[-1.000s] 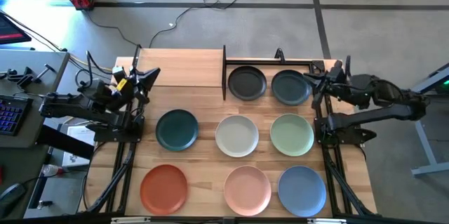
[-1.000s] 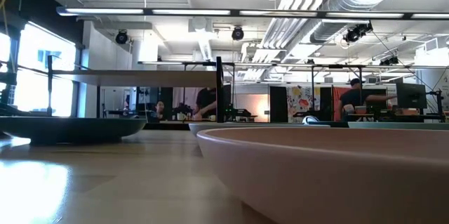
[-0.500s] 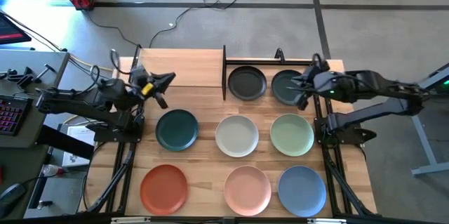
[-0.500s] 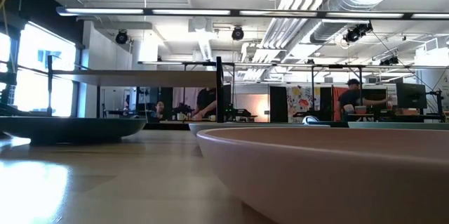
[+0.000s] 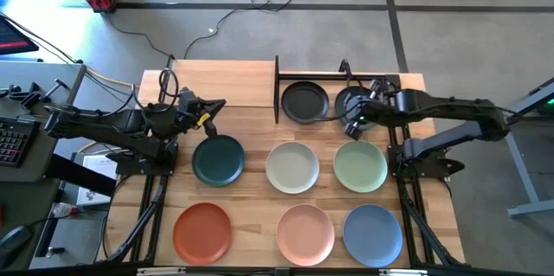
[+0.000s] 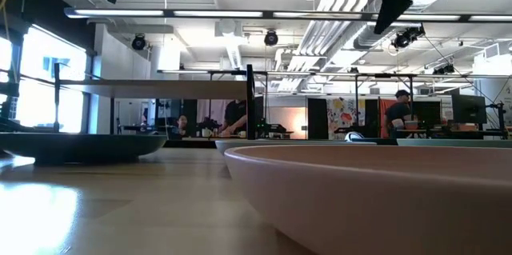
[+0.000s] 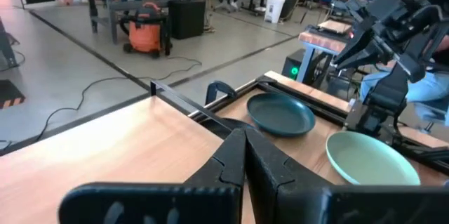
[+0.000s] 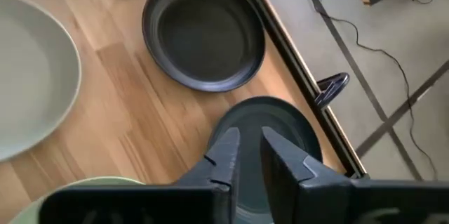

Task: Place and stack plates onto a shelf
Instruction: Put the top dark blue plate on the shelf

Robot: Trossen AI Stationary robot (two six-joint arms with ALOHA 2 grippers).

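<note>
Right claw [image 5: 351, 120]: upper right of the high view, over the right charcoal plate [image 8: 277, 122], fingers a narrow slit apart, holding nothing.
Left claw [image 5: 210, 111]: upper left, above the dark teal plate [image 5: 218, 159], fingers pressed together, empty.
Shelf [image 5: 227, 84]: upper left of the surface [image 5: 251, 198], board bare.

Matte plates [image 5: 293, 166], wooden tabletop [image 5: 255, 150], black metal shelf frame [image 5: 278, 88]
</note>
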